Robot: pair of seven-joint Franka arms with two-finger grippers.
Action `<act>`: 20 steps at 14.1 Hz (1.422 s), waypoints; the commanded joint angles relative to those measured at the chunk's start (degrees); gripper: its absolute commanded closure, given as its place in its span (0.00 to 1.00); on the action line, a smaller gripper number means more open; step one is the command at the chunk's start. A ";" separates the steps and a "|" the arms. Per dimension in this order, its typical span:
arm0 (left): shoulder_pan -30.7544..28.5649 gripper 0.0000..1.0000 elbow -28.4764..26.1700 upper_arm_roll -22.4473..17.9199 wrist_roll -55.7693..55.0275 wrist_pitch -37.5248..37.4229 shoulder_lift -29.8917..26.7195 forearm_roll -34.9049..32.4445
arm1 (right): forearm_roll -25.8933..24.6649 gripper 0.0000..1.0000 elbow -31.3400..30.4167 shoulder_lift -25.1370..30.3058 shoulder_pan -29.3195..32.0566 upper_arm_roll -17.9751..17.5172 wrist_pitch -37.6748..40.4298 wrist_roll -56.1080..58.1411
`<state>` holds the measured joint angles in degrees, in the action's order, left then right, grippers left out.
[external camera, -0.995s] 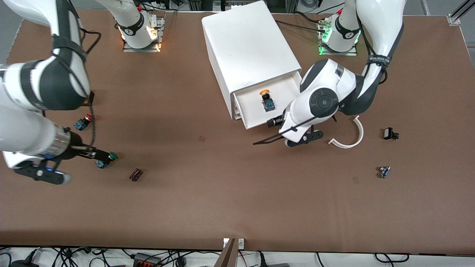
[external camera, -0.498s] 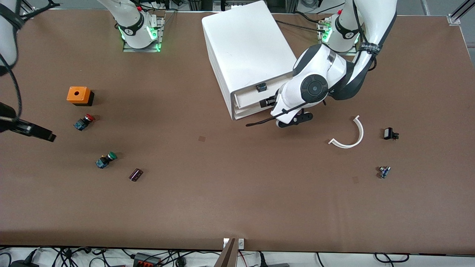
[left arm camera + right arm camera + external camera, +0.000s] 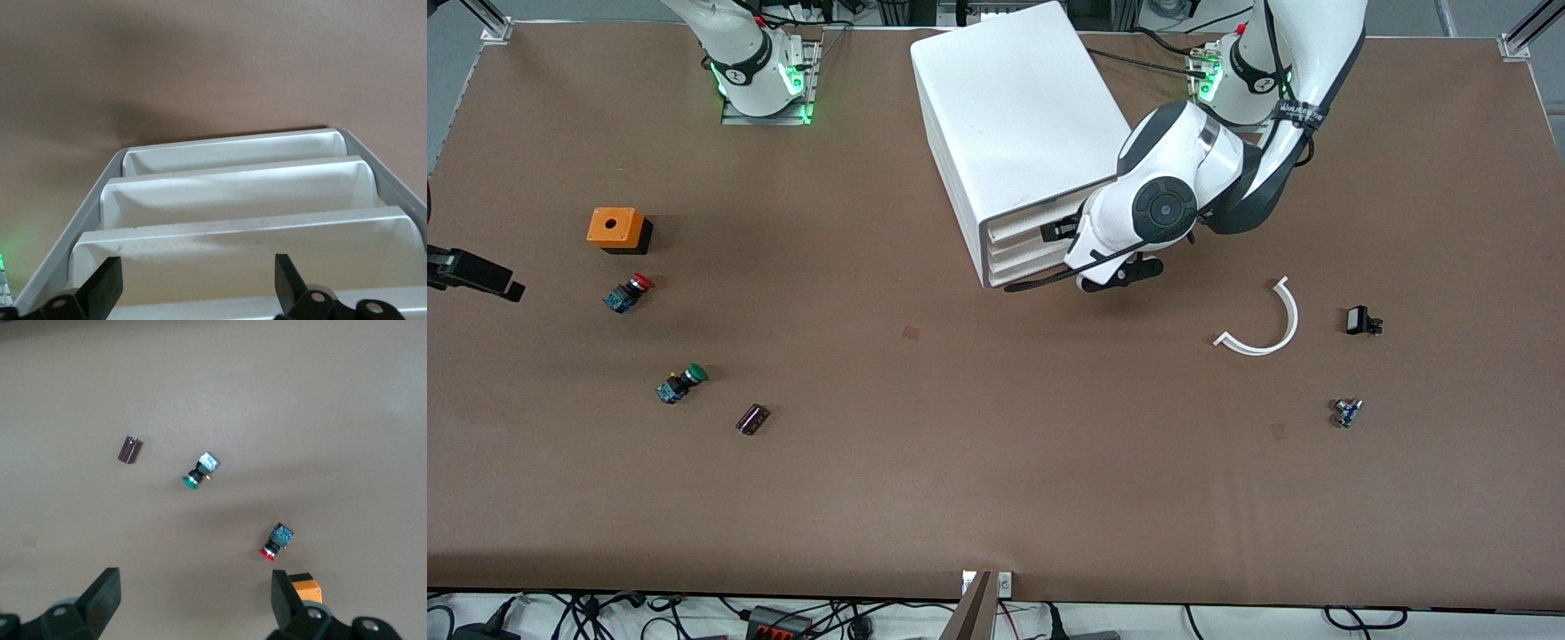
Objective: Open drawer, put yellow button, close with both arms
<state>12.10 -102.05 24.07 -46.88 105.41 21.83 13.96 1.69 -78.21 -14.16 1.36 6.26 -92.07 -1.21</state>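
The drawer, topmost front of the white cabinet, sits pushed in flush with the lower fronts. The yellow button is hidden from every view. My left gripper is open right at the cabinet's front, level with the top drawer. In the left wrist view its fingers stand wide apart over the stacked drawer fronts, holding nothing. My right gripper is open and empty, up over the table at the right arm's end, and shows wide open in the right wrist view.
An orange box, the red-capped button, the green-capped button and a dark red part lie toward the right arm's end. A white curved strip and two small parts lie toward the left arm's end.
The drawer slid from wide open to fully shut with my left gripper following it in, and the yellow button went out of sight inside. My right arm pulled away to the view's edge.
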 commanded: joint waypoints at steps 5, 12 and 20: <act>-0.77 0.00 -1.22 0.37 0.82 -1.17 -2.15 0.63 | -1.08 0.00 -15.55 9.84 0.58 -0.99 -7.06 2.08; -8.84 0.00 7.39 -0.26 14.32 -2.48 -1.79 -19.38 | -1.87 0.00 -16.98 11.70 0.49 -1.07 -5.58 3.23; -22.03 0.00 19.69 -1.39 45.81 -16.37 -3.98 -21.27 | -2.92 0.00 -16.98 12.13 0.40 -1.16 -4.35 3.23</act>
<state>-8.85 -84.45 23.22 -5.95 91.88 19.70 -6.98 -0.19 -93.85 -3.87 1.34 5.73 -96.92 1.11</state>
